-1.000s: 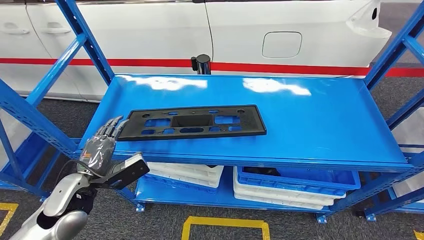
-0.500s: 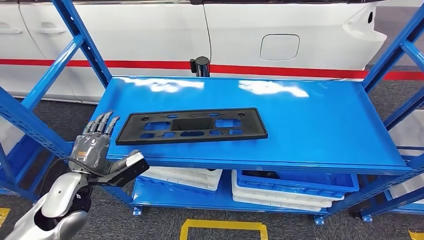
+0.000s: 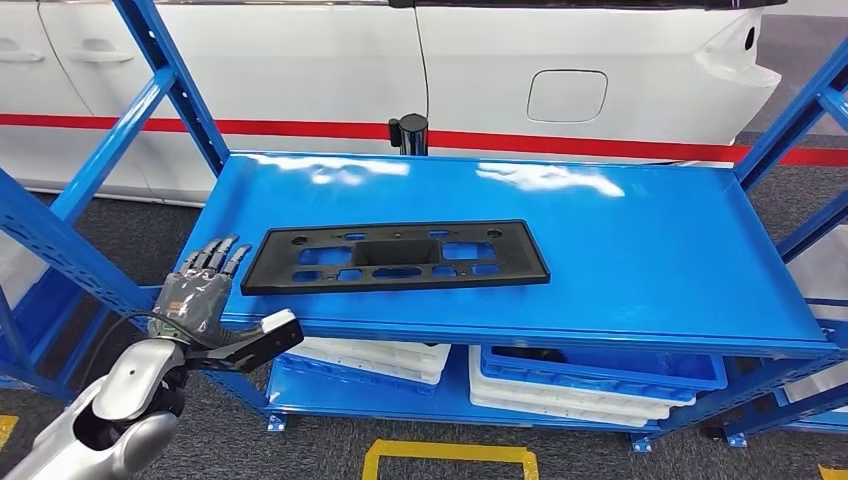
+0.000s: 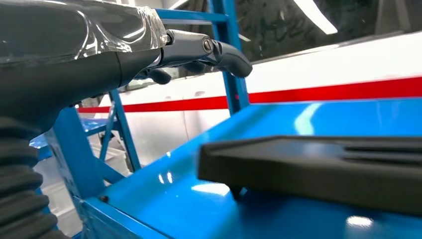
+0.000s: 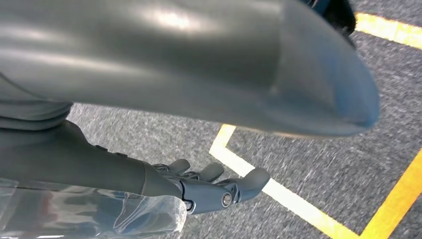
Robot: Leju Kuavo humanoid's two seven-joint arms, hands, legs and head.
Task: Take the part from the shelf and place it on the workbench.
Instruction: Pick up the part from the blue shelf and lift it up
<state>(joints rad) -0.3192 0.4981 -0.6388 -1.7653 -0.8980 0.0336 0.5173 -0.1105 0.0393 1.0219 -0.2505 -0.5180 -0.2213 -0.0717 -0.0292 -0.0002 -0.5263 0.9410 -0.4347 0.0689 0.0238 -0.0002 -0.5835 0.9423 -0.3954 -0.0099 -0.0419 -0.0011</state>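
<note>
The part (image 3: 395, 257) is a flat black plastic panel with several cut-outs, lying lengthwise on the top board of the blue shelf (image 3: 640, 240). My left hand (image 3: 200, 290) sits at the shelf's front left corner, just off the panel's left end, fingers stretched out and apart, holding nothing. In the left wrist view the panel's (image 4: 323, 169) thick edge lies close ahead of my left hand (image 4: 99, 64), and the fingers (image 4: 224, 50) hover above the board without touching it. My right hand (image 5: 209, 186) hangs over the grey floor with its fingers loosely extended and nothing in them.
A white car (image 3: 560, 70) with a red stripe stands right behind the shelf, with a black post (image 3: 408, 130) at the rear edge. Blue slanted uprights (image 3: 170, 80) frame both ends. White trays (image 3: 370, 350) and a blue bin (image 3: 600, 365) fill the lower shelf. Yellow lines (image 3: 450, 455) mark the floor.
The whole view has shifted slightly. My left hand drew back a little from the panel's left end, then came closer again; it still holds nothing. The panel has not moved on the shelf.
</note>
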